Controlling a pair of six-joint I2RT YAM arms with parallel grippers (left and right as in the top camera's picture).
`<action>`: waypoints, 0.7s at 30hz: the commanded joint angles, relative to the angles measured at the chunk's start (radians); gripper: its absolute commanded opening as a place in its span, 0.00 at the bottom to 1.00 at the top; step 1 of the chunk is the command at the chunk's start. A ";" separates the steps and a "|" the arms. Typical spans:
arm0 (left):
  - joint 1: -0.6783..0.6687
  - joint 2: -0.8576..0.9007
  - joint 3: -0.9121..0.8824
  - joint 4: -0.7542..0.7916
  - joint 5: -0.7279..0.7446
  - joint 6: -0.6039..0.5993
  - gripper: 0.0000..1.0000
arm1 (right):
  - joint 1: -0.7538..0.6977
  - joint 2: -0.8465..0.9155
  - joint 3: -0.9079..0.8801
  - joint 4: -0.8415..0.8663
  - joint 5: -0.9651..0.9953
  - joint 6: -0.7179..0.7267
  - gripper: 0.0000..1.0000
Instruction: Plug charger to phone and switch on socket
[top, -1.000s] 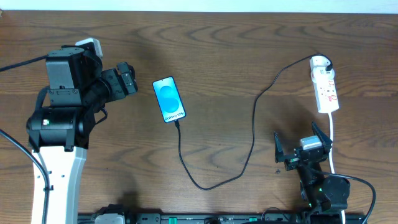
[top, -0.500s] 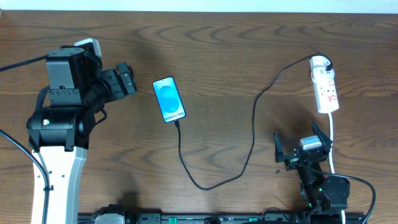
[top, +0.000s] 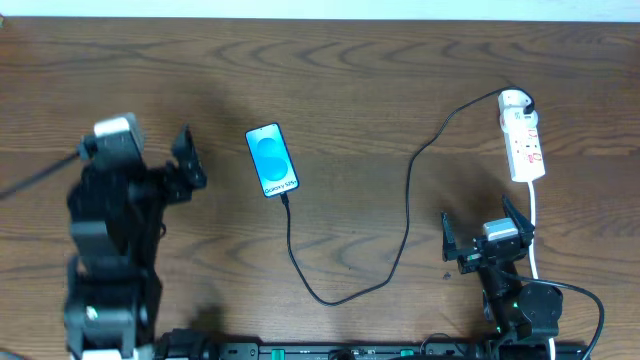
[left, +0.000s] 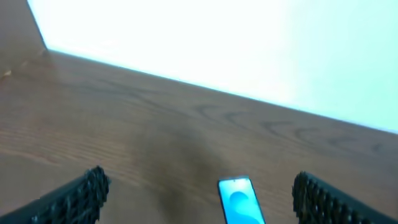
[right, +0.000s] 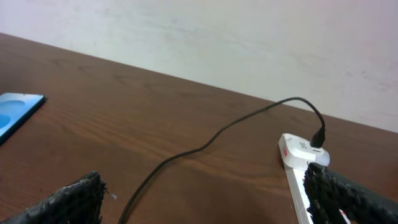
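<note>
Retreating left, the left gripper (top: 190, 160) stands wide open, empty, clear of the phone (top: 272, 160) mid-worktop. Charger (top: 408, 200) appears seated. Right gripper (top: 480, 225), open and empty, sits near the socket (top: 523, 145); switching likely remains.

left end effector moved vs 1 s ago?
Yes. The left end effector has drawn back toward the table's near edge and slightly away from the phone, which has stayed put.
</note>
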 joint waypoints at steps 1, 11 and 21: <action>-0.001 -0.121 -0.172 0.095 -0.019 0.086 0.96 | 0.008 -0.006 -0.006 0.002 0.007 0.001 0.99; 0.000 -0.468 -0.578 0.285 -0.015 0.095 0.96 | 0.008 -0.006 -0.006 0.002 0.007 0.001 0.99; 0.000 -0.697 -0.812 0.325 -0.019 0.099 0.96 | 0.008 -0.006 -0.006 0.002 0.007 0.001 0.99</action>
